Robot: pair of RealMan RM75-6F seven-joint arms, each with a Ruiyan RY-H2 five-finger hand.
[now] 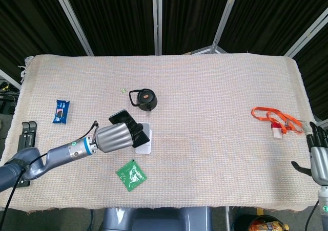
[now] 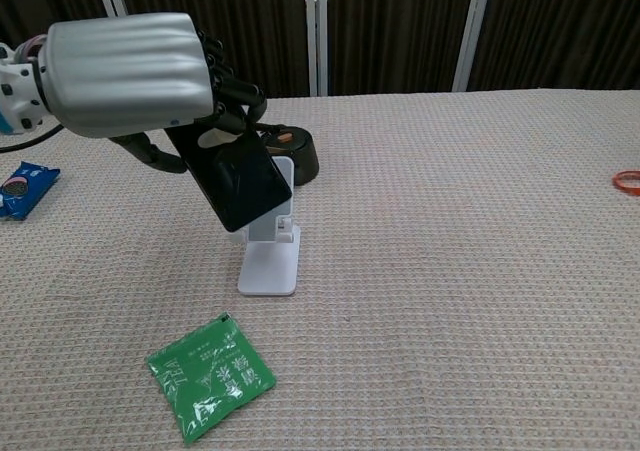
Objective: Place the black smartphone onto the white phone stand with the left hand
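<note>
The left hand [image 2: 130, 71] held the black smartphone [image 2: 238, 179] in a closed grasp, fingers wrapped over its upper part; the phone hung tilted in the air, its lower end just in front of the backplate of the white phone stand [image 2: 268, 261]; whether it already touched the plate could not be told from either view. By my judgement the pick-up and the carry were done; what was left was to square the phone with the backplate, lower its bottom edge onto the small lip, and let go; the phone was not yet seated, since the stand's lip and base showed bare below it.

The right hand [image 1: 319, 158] hung at the far right edge of the tabletop [image 1: 215, 98], holding nothing, its fingers apart; it was well apart from the work.

Around the stand, a black bottle cap with a loop [image 2: 285, 151] sat just behind it, near enough that a push through the stand could nudge it; a green sachet [image 2: 209, 375] lay in front on the cloth, clear of the path; a blue snack wrapper [image 2: 25, 189] lay to the left; an orange lanyard with a tag [image 1: 274, 120] lay far to the right; a black folded stand [image 1: 23, 151] rested at the left edge; nothing stood directly between phone and stand.
</note>
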